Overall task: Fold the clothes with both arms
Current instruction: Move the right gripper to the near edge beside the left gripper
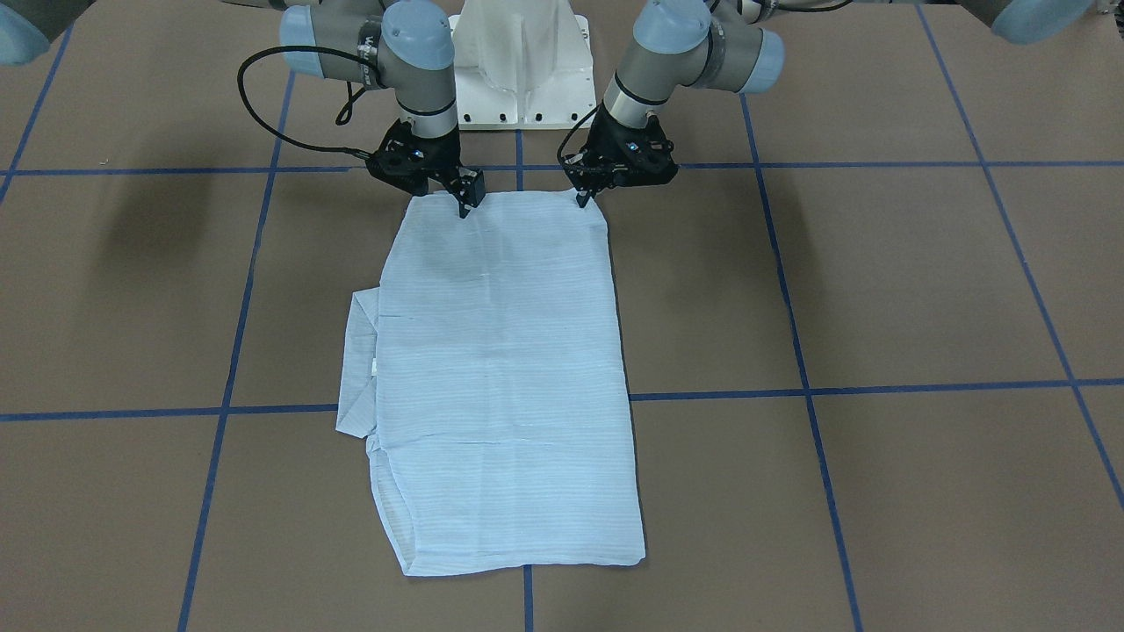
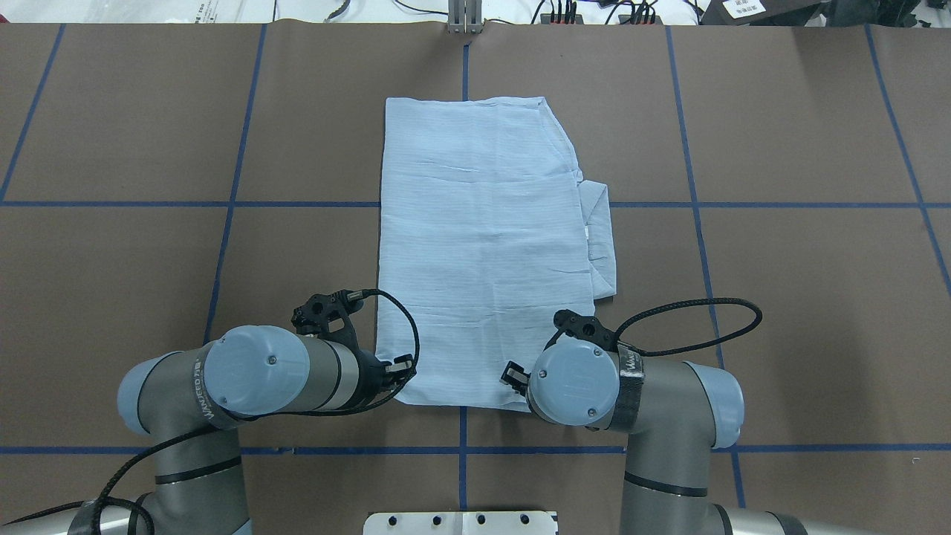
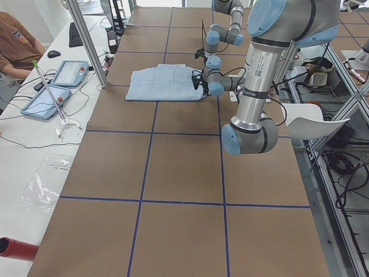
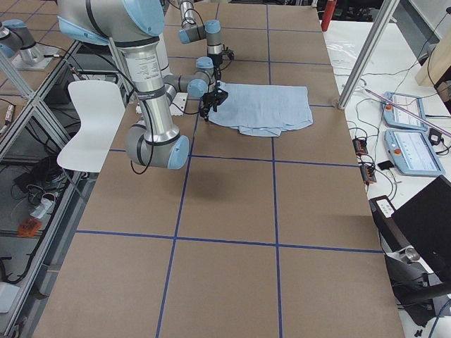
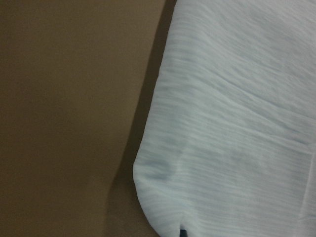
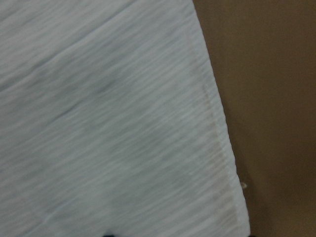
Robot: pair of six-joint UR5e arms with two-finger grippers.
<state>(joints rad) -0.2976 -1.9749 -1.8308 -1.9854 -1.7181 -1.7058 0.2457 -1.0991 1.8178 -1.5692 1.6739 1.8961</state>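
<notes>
The light-blue striped shirt (image 1: 505, 369) lies folded into a long rectangle along the table's middle (image 2: 483, 245), with a folded part sticking out on one side (image 2: 600, 245). My left gripper (image 1: 582, 200) is at the shirt's near corner on my left (image 2: 401, 369), fingers pinched together on the cloth. My right gripper (image 1: 465, 206) is at the other near corner (image 2: 513, 374), still open at the cloth. Both wrist views are filled by the shirt's edge close up (image 5: 232, 123) (image 6: 98, 123); the left corner looks slightly raised, with shadow under it.
The white pedestal (image 1: 522, 66) stands just behind the grippers. Blue tape lines (image 1: 803, 386) cross the brown table. Beyond the far edge are tablets (image 3: 63, 72), cables and a seated person (image 3: 14, 46). A white chair (image 4: 91, 120) stands behind the robot.
</notes>
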